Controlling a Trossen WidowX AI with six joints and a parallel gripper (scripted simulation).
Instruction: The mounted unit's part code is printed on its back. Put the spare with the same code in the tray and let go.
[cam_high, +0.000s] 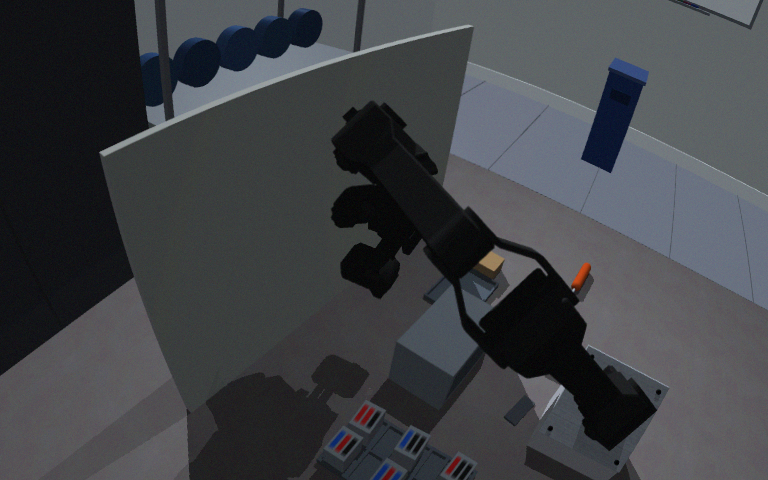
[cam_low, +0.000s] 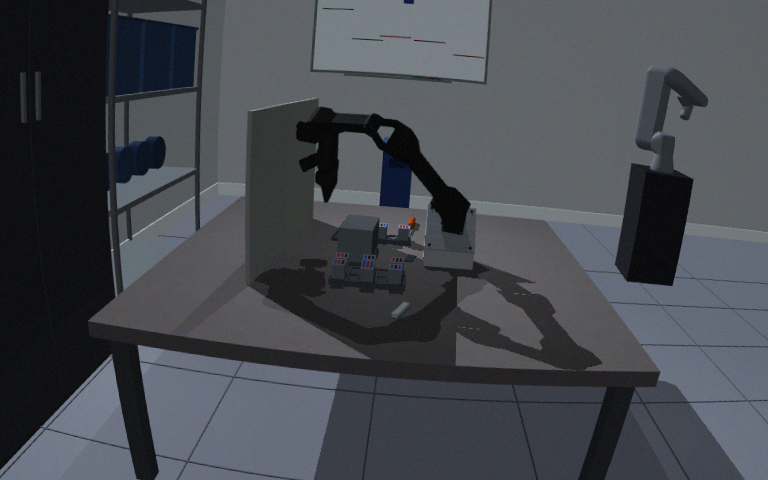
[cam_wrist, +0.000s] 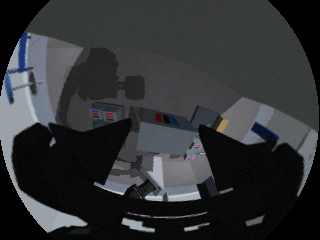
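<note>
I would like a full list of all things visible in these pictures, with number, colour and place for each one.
table: one, brown-grey, centre of room.
upright panel: one, pale grey, standing on the table beside the arm.
grey box: one, mid-table.
small coded blocks: at least five seen from above, grey with red, blue and black stripes, in a rack at the near edge; two more show behind the box in the exterior view.
tray: one, grey, mostly hidden under the arm.
tan block: one, by the tray.
screwdriver: one, orange handle.
small flat piece: one, pale, near the front.
blue bin: one, on the floor.
base plate: one, grey.
gripper: one, black, open, pointing down by the panel.
</note>
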